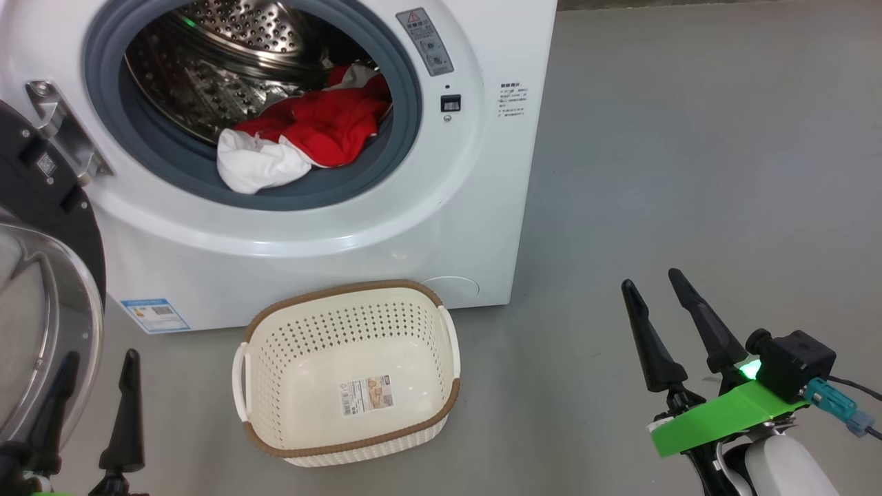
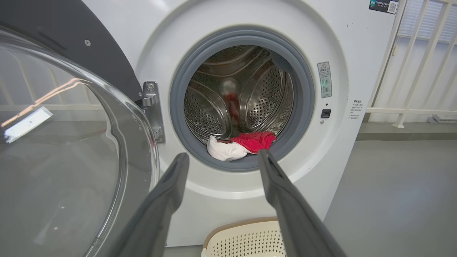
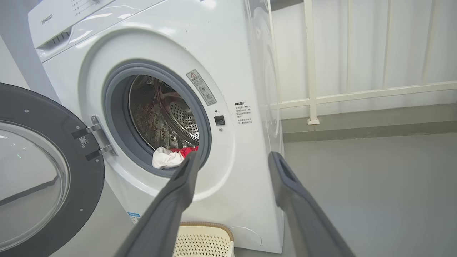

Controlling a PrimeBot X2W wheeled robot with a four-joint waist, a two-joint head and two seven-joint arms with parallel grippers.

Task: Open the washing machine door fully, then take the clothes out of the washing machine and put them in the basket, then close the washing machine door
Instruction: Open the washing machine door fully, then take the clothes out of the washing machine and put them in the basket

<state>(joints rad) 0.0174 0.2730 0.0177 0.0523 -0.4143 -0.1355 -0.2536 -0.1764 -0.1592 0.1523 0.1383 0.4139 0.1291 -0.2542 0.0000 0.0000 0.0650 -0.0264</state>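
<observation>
The white washing machine (image 1: 455, 207) has its round door (image 1: 41, 296) swung open to the left. Red and white clothes (image 1: 303, 138) lie at the drum's front lip, the white piece draped over the grey gasket; the same clothes (image 2: 241, 146) show in the left wrist view, and clothes (image 3: 169, 157) in the right wrist view. The cream basket (image 1: 348, 375) stands empty on the floor before the machine. My left gripper (image 1: 96, 365) is open at the lower left, beside the door glass. My right gripper (image 1: 654, 282) is open at the lower right, away from the machine.
Grey floor (image 1: 689, 172) spreads to the right of the machine. A white railing (image 3: 357, 94) runs along the wall behind. The open door (image 2: 64, 142) bulges close to my left fingers.
</observation>
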